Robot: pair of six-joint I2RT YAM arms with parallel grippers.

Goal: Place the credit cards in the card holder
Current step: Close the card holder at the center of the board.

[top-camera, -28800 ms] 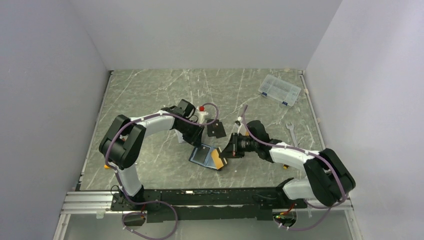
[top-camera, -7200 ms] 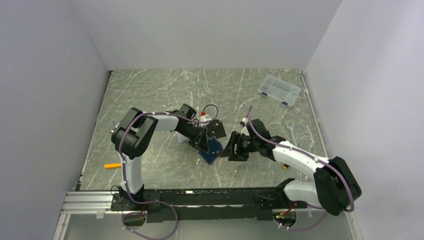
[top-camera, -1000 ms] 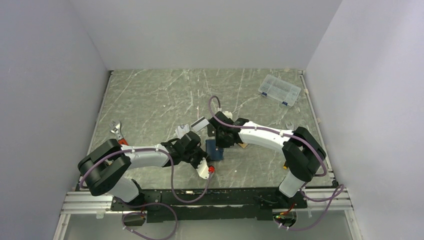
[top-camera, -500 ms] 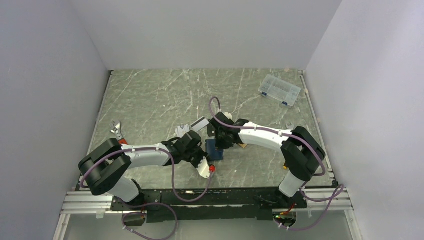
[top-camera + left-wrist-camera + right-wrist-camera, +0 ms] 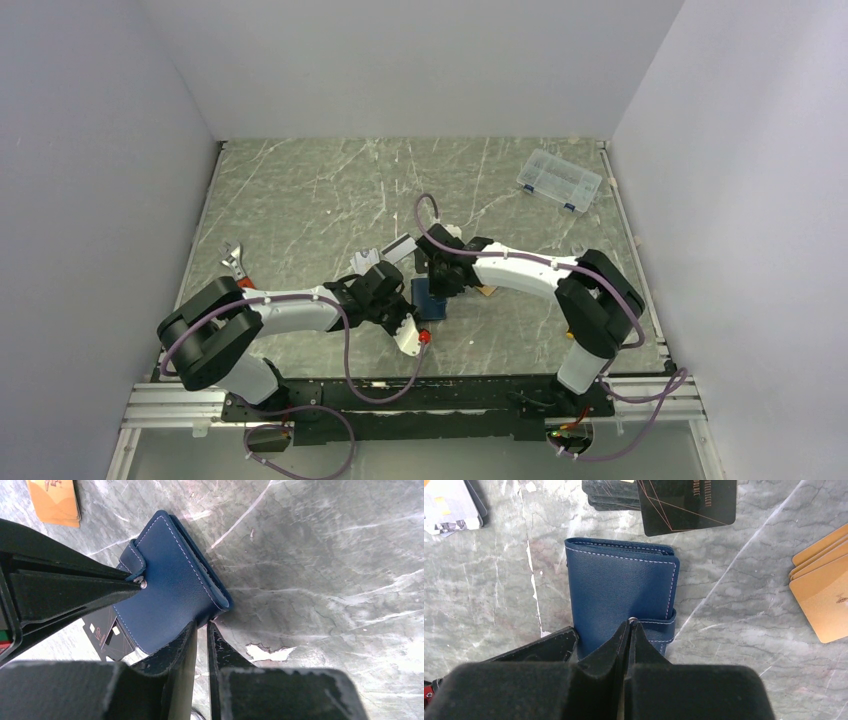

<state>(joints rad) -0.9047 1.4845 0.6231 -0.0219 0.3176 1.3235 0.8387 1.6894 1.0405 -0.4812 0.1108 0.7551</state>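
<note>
The card holder (image 5: pixel 431 299) (image 5: pixel 170 585) (image 5: pixel 621 587) is a navy-blue wallet lying folded shut on the table, tab wrapped round its edge. My right gripper (image 5: pixel 630 622) (image 5: pixel 438 283) is shut, with its tips resting on the metal snap of the tab. My left gripper (image 5: pixel 201 624) (image 5: pixel 408 304) comes in from the other side, jaws narrowed to a slit on the holder's corner. Orange-gold credit cards (image 5: pixel 824 600) (image 5: pixel 54 501) (image 5: pixel 487 291) lie stacked beside the holder. A grey-white card (image 5: pixel 449 505) lies further off.
Black cards (image 5: pixel 684 502) (image 5: pixel 107 637) lie against the holder's far edge. A white bracket with a red plug sits on the left wrist. A wrench (image 5: pixel 235 262) is at the left and a clear compartment box (image 5: pixel 560 180) at the back right.
The left jaws have drawn closer together at the holder's corner. The right arm's elbow has drifted slightly left. The holder has stayed in place.
</note>
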